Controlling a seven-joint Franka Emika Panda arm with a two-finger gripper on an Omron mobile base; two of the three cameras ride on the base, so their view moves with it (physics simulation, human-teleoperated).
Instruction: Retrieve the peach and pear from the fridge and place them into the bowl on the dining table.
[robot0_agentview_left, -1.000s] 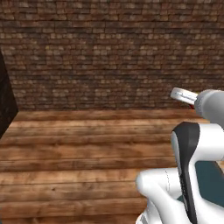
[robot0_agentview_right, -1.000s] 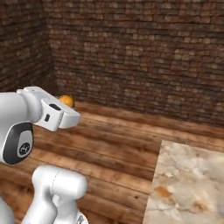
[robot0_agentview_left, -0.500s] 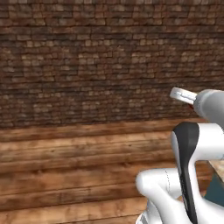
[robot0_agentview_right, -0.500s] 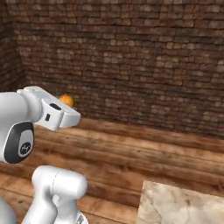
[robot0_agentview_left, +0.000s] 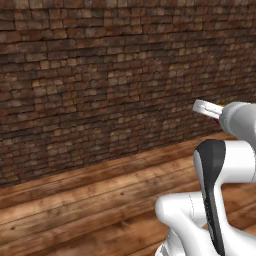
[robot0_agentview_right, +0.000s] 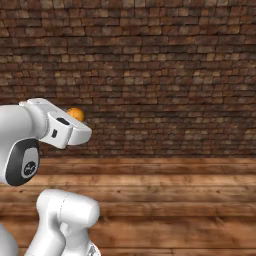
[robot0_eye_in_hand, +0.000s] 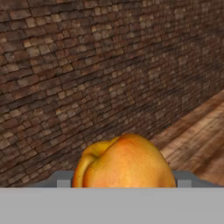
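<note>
The peach (robot0_eye_in_hand: 124, 162), yellow-orange with a reddish blush, sits between my gripper's (robot0_eye_in_hand: 124, 180) two fingers, close up at the bottom of the hand view. In the right base view the peach (robot0_agentview_right: 76, 114) peeks out past the white hand, and the gripper (robot0_agentview_right: 75, 118) is shut on it, held high at chest level. In the left base view the hand's pale end (robot0_agentview_left: 207, 107) points left from the arm. The pear, the fridge, the bowl and the dining table are out of view.
A dark brown brick wall (robot0_agentview_right: 160, 75) spans the whole background ahead. A wooden plank floor (robot0_agentview_right: 170, 200) runs from its foot toward the base. The arm's white links rise at lower right in the left base view (robot0_agentview_left: 220, 200).
The whole scene has slid sideways as the base turns: the marbled table top has left the right base view and the wall corner is gone. The arm keeps its pose with the peach held.
</note>
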